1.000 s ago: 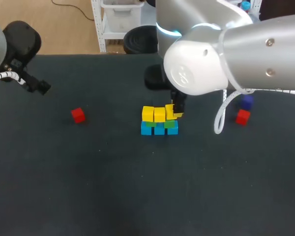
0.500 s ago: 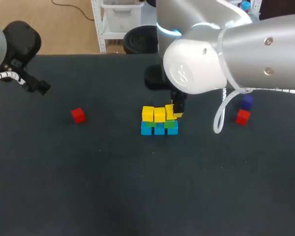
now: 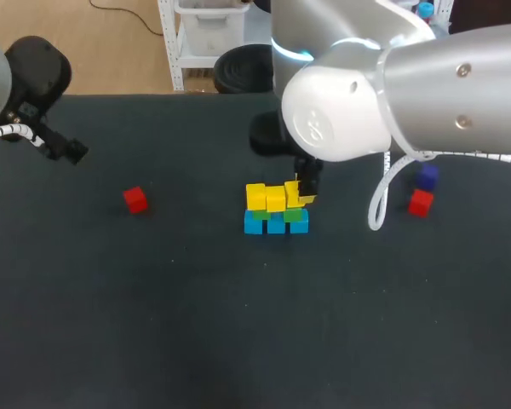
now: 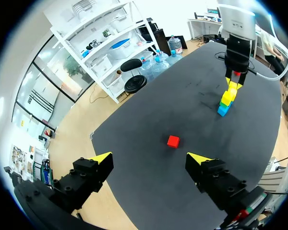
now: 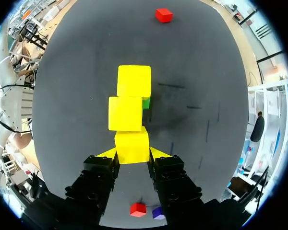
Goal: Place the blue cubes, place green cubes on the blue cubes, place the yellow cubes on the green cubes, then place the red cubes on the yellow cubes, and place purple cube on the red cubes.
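Dark matte table [image 3: 153, 324]. Right gripper [image 5: 133, 152] clamps the third yellow cube [image 5: 132, 143] from both sides, at the end of the yellow row over the green cubes [image 3: 295, 215] and blue cubes [image 3: 276, 225]. Left gripper [image 4: 149, 159] gapes wide, empty, over the table's edge. One red cube [image 3: 135, 199] lies well left of the stack. Another red cube [image 3: 420, 203] lies right, just beside the purple cube [image 3: 426, 177].

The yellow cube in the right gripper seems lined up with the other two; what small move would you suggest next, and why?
Probably open the right gripper and release: its yellow cube sits in line beside the middle yellow cube, at the row's end over the green cube, so it looks placed.
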Controlling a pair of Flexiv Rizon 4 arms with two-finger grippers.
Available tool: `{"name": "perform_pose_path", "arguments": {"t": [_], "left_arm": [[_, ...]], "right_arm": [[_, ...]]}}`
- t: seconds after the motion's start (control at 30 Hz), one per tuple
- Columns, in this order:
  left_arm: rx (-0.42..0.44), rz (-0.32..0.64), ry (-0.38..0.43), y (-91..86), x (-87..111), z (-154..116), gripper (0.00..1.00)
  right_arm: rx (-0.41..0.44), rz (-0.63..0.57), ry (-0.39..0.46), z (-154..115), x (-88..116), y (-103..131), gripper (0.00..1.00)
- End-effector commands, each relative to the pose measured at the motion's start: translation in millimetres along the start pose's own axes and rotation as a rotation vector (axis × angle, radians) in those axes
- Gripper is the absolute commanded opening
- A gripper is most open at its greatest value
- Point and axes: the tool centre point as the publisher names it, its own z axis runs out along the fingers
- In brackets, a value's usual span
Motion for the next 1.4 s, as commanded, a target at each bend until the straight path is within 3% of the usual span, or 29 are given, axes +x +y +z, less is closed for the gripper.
{"name": "perform_pose_path", "arguments": {"t": [0.03,0.07,0.1,0.53,0.93,1.2,1.4], "left_arm": [[0.002,0.001,-0.001,0.9,-0.1,0.5,1.0],[0.002,0.001,-0.001,0.9,-0.1,0.5,1.0],[0.002,0.001,-0.001,0.9,-0.1,0.5,1.0],[0.002,0.001,-0.001,0.9,-0.1,0.5,1.0],[0.002,0.001,-0.001,0.9,-0.1,0.5,1.0],[0.002,0.001,-0.001,0.9,-0.1,0.5,1.0],[0.002,0.001,-0.001,0.9,-0.1,0.5,1.0]], "right_arm": [[-0.012,-0.002,0.005,1.1,1.1,0.3,0.29],[-0.011,0.002,0.001,1.2,1.0,0.5,0.52],[-0.017,0.004,-0.001,1.2,2.1,0.5,1.0],[-0.035,0.009,-0.029,0.9,5.5,2.4,1.0],[0.01,0.042,-0.059,-5.9,2.7,8.2,1.0],[0.049,0.035,-0.125,-24.2,-4.3,22.9,1.0],[0.125,0.086,-0.079,-43.1,5.8,35.6,1.0]]}}
